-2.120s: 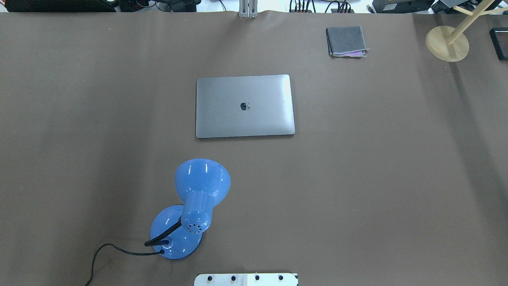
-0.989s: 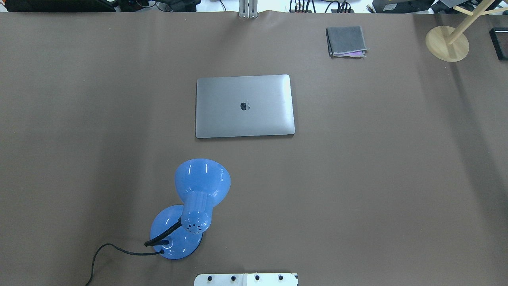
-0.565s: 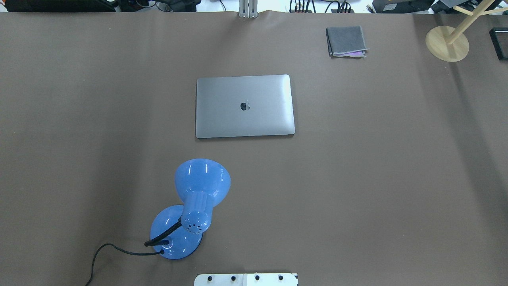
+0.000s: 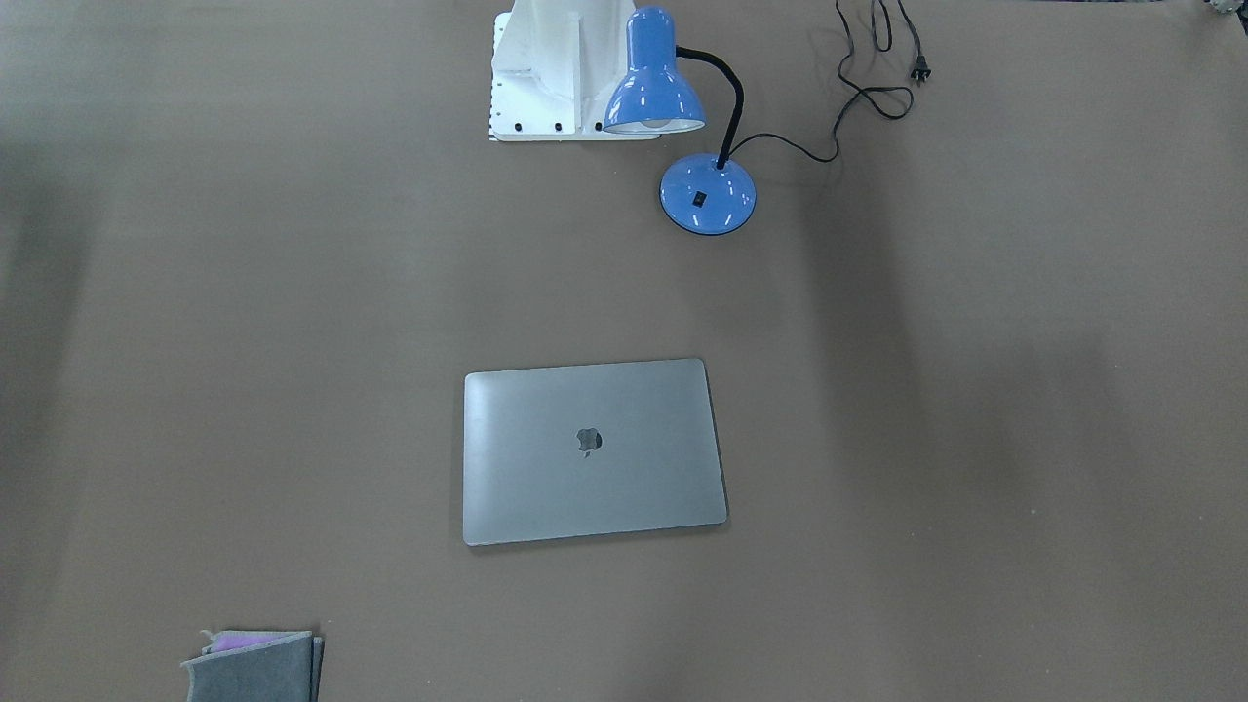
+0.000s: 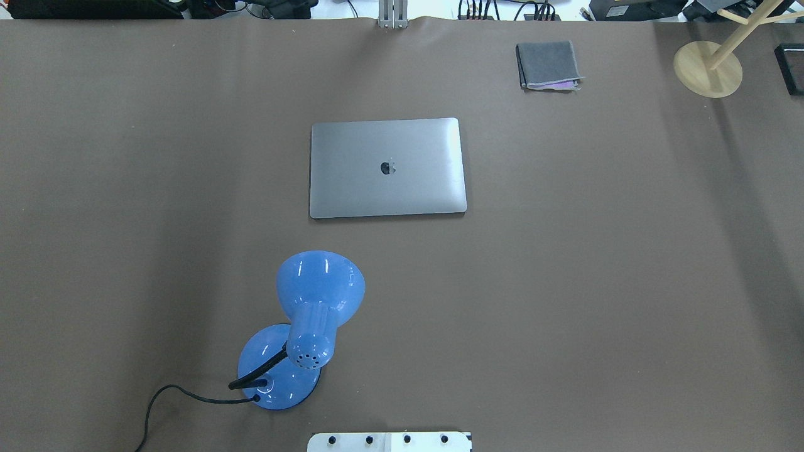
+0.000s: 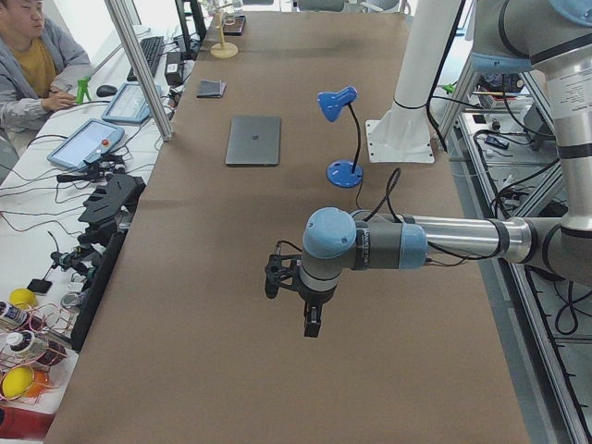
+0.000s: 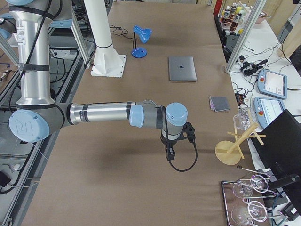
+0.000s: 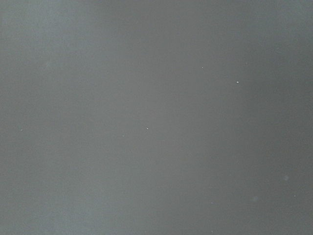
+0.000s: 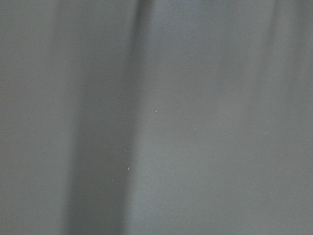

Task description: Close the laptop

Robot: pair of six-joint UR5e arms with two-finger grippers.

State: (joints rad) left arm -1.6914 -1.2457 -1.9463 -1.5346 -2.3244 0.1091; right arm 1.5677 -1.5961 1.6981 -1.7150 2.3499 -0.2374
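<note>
Stretching across every view, the brown-covered table [image 5: 565,282] bears a handful of objects. The left arm [image 6: 444,242] reaches out level above the table's end on the robot's left, its left gripper [image 6: 313,322] pointing down. It appears only in the side view, and whether its fingers are apart or together cannot be told. The right arm [image 7: 103,114] holds a matching pose over the opposite end, and the right gripper [image 7: 170,153] is just as hard to read from its side view. Both wrist cameras show only a blurred grey-brown surface, probably the table covering.

The space-grey laptop [image 5: 387,167] lies shut and flat near the middle of the table, lid down and apple logo facing up, well apart from both grippers. A blue gooseneck desk lamp [image 5: 320,289] stands between the laptop and the robot's base, its black cord trailing off. At the far edge on the robot's right sits a wooden stand [image 5: 706,69], with a folded grey cloth [image 5: 548,64] near it.
</note>
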